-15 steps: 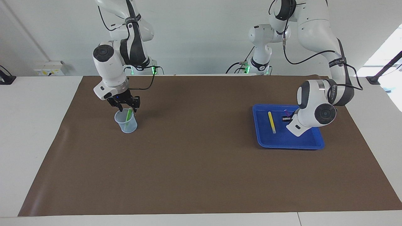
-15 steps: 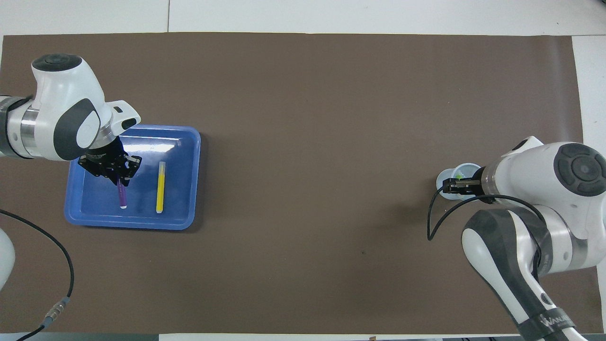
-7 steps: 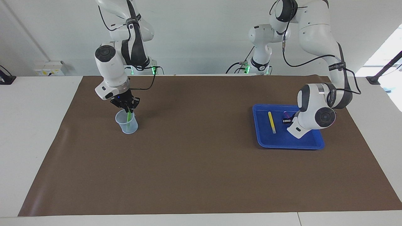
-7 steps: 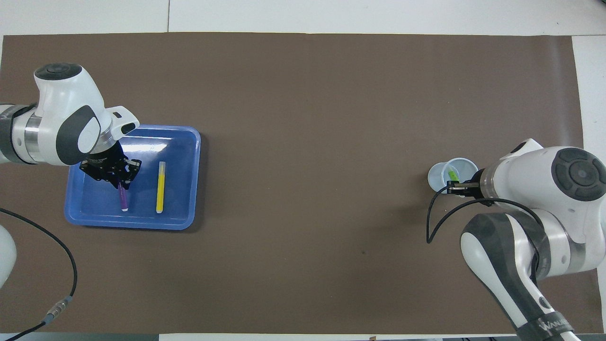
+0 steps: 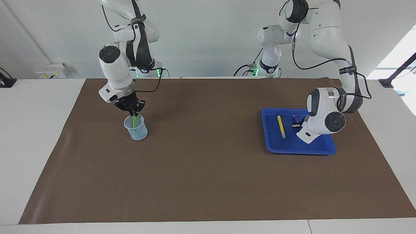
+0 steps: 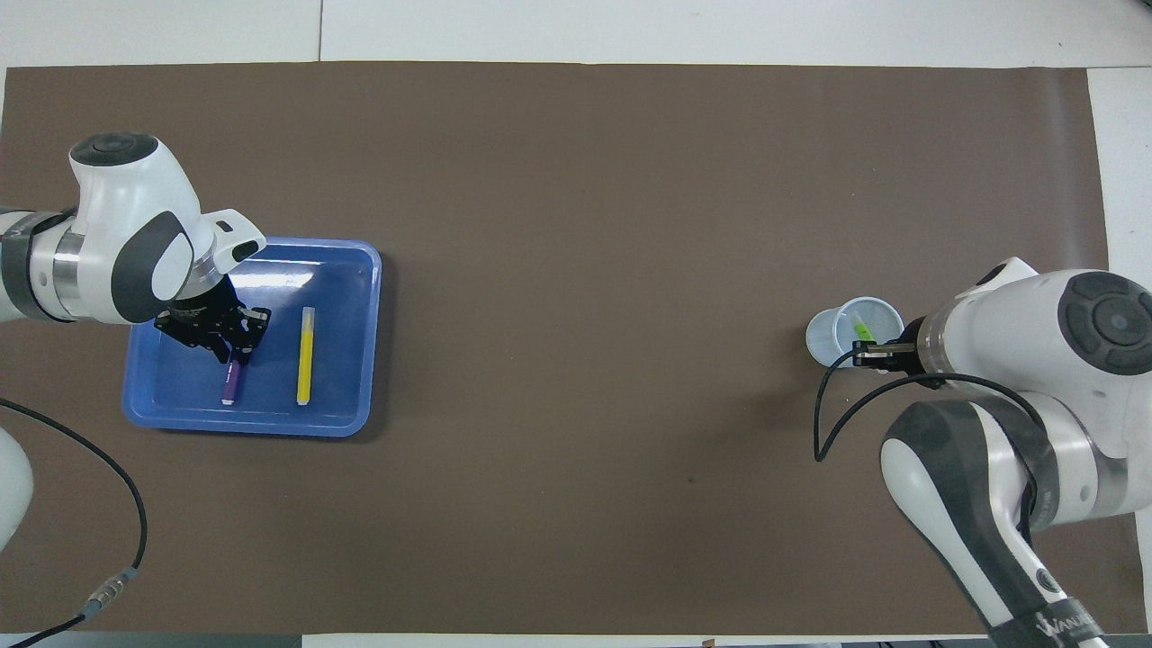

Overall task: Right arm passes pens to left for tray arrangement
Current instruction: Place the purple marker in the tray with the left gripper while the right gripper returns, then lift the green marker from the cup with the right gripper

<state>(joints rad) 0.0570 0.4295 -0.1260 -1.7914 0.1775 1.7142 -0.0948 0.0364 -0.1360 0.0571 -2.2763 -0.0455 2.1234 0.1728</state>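
Brown mat [image 5: 208, 169], right jaws [image 5: 133, 112] clenching green pen [image 5: 133, 119], left jaws' [image 6: 232, 350] state unclear, purple pen [image 6: 230, 385] half hidden.

Count on the table: three pens, one tray, one cup, one mat, two working arms.

You have three pens: one yellow pen [image 6: 306, 355] and one purple pen [image 6: 231, 382] in the single blue tray [image 6: 356, 270], and one green pen [image 5: 133, 121] in the single clear cup [image 5: 139, 134]. You see one brown mat [image 5: 208, 169] over the table. Two big white arms carry one gripper each, the left gripper [image 6: 236, 344] and the right gripper [image 5: 132, 111]. The arms' green-lit bases [image 5: 268, 70] stand at the robots' end.
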